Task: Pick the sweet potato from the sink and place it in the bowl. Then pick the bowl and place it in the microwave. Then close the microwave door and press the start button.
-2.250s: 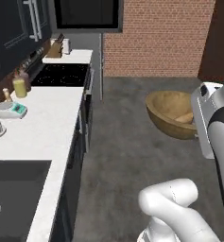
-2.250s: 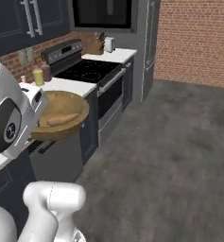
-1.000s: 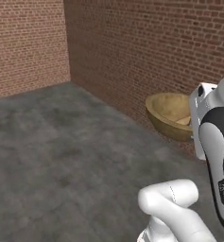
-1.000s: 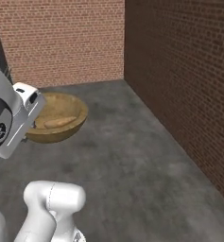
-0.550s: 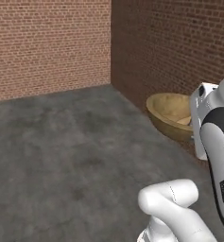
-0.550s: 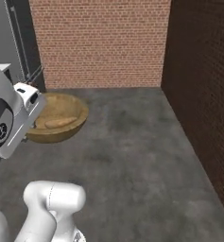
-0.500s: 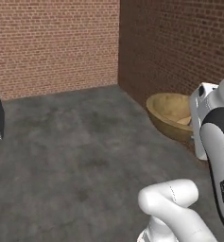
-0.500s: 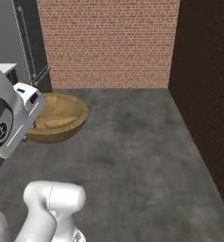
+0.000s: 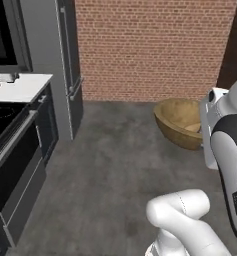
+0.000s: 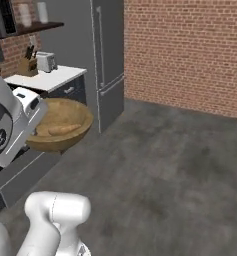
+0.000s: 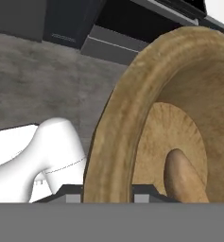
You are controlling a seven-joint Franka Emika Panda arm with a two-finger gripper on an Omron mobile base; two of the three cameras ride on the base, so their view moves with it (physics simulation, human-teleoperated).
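Observation:
The wooden bowl (image 9: 176,119) hangs in the air, tilted, at the arm's left in the left base view and at its right in the right base view as bowl (image 10: 60,125). My gripper (image 11: 106,191) is shut on the bowl (image 11: 127,108), one finger either side of its rim. The sweet potato (image 11: 182,176) lies inside it, also seen as a tan lump, the sweet potato (image 10: 65,129) (image 9: 192,128). The black microwave (image 9: 2,35) hangs at the upper left over the stove. The sink is out of view.
A tall grey fridge (image 9: 65,65) (image 10: 107,60) stands beside the black stove (image 9: 7,130). A white counter (image 10: 45,77) carries a toaster (image 10: 47,62) and a knife block (image 10: 28,66). A brick wall (image 9: 150,45) closes the far side beyond the grey floor (image 10: 170,165).
The whole picture has swung: the base has turned, bringing the fridge, stove and counter into view. The bowl with the sweet potato stays in the same grip.

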